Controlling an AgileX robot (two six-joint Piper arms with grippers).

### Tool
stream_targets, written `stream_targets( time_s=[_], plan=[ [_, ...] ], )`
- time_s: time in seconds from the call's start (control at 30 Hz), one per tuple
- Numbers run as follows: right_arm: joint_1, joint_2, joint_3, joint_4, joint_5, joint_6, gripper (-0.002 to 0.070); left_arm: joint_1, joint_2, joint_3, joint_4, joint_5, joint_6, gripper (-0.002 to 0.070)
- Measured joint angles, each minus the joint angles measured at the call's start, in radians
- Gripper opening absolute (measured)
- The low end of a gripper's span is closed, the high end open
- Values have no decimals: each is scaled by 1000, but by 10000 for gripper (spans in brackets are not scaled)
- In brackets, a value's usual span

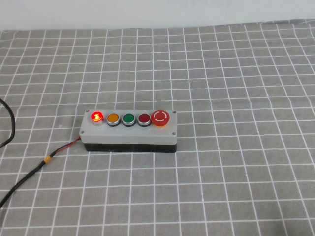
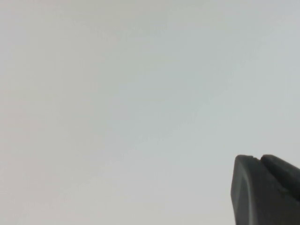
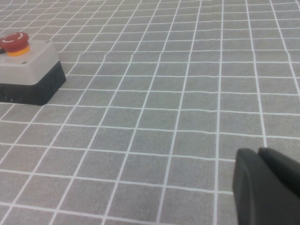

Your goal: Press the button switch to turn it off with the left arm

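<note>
The left gripper (image 2: 267,192) shows only in its own wrist view, as a dark tip against a plain pale surface. Two finger tips (image 2: 246,194) lie pressed together there, so the fingers are closed on nothing. The right gripper (image 3: 268,187) shows in its wrist view, with its finger tips (image 3: 248,187) side by side and no gap, closed and holding nothing. It hangs low over the grey cloth (image 3: 178,93), well apart from the button switch (image 3: 28,70), on the side of the switch's large red button (image 3: 14,42). Only a dark bit of the right arm reaches into the high view, at its bottom right corner.

The button switch (image 1: 129,132) lies on the grey cloth (image 1: 236,73) with white grid lines. It is a light-grey box on a black base, lying lengthwise across the cloth. On its top runs a row of buttons: a red one (image 1: 97,117) that glows, then yellow (image 1: 113,118), green (image 1: 128,118), dark red (image 1: 143,118) and the large red button (image 1: 160,118) at the far end. From the glowing end of the box a red-and-black lead (image 1: 69,146) runs out and joins a thin black cable (image 1: 22,184) with a yellow band (image 1: 47,159). Beyond that end of the box, well apart, another black cable (image 1: 9,125) curves at the cloth's edge.
</note>
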Motion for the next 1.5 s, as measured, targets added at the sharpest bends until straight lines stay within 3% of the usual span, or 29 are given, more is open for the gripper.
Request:
stream_targets(
  time_s=[0.1,0.2,0.37,0.67,0.87,1.1,1.33,1.5],
  plan=[
    [0,0,0,0,0,0,-16,0,-2,-22,-18,-128,-21,-3],
    [0,0,0,0,0,0,-16,0,-2,-126,-57,-83,-36,-3],
    [0,0,0,0,0,0,-16,0,30,-404,-79,228,-40,-3],
    [0,0,0,0,0,0,-16,0,355,-839,-100,882,-44,-3],
    [0,0,0,0,0,0,-16,0,632,-1035,-195,1145,51,-3],
    [0,0,0,0,0,0,-16,0,863,-1128,-359,1190,258,-3],
    [0,0,0,0,0,0,-16,0,997,-1141,-497,1113,302,-3],
    [0,0,0,0,0,0,-16,0,1133,-1226,-507,1220,310,-3]
  ],
)
